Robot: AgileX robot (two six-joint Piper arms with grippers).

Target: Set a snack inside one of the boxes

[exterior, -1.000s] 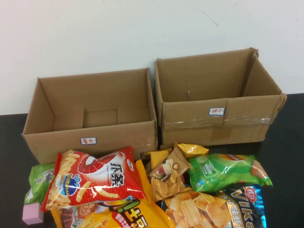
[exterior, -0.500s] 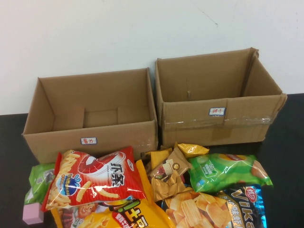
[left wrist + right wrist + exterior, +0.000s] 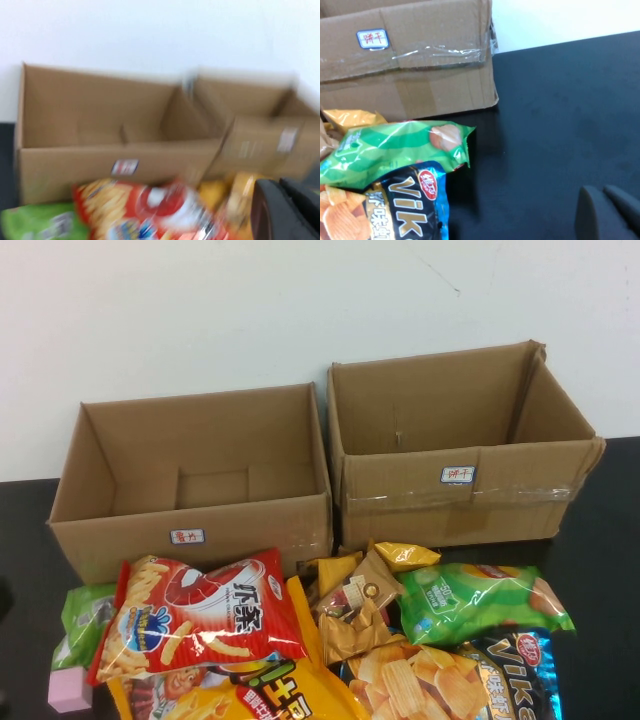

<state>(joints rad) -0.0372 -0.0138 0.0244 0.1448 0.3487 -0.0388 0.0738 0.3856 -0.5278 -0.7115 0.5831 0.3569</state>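
Snack (image 3: 200,615) and box (image 3: 190,540) are left unmoved since before. Left gripper (image 3: 285,210) is poised near the bag, right gripper (image 3: 607,212) over the table (image 3: 545,100) — neither's opening can be told.

A taller cardboard box (image 3: 460,455) with clear tape across its front stands at the back of the black tabletop (image 3: 600,570). Before it lie a green crisp bag (image 3: 480,600), a dark "Vika" bag (image 3: 515,675), several small gold packets (image 3: 355,605) and a yellow bag (image 3: 235,695). Another green bag (image 3: 80,620) and a pink block (image 3: 70,690) lie together apart from these.
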